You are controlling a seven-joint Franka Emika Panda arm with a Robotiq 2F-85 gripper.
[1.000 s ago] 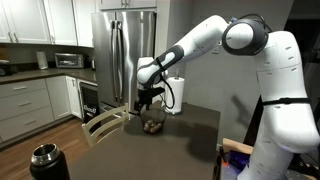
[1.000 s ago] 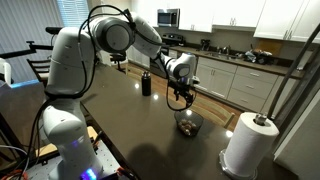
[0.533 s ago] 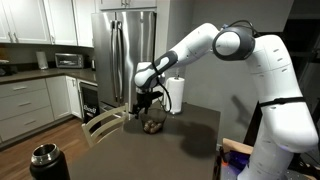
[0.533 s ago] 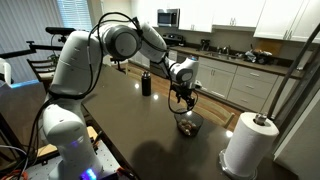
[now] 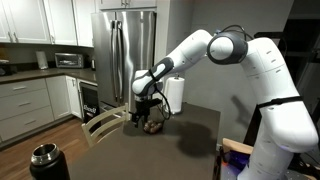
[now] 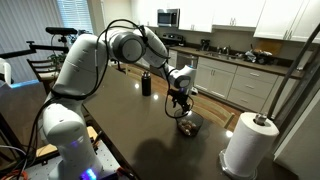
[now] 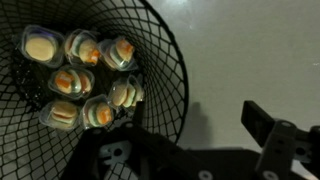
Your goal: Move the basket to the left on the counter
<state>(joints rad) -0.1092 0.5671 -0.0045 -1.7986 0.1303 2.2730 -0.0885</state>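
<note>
Arm (image 5: 192,48) dn, jaws @ basket (image 6: 188,126)

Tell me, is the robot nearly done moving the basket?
Not yet. Done: the gripper is down at the basket. In hand: its open jaws straddle the wire rim in the wrist view. Left: gripping it and sliding it left along the counter.

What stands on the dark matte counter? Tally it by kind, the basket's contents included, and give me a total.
Small round dark wire basket: 1
Tan rounded lumps inside it: 7 visible in the wrist view
Black cylindrical canister: 1
White paper-towel roll: 1
Total: 10
</note>
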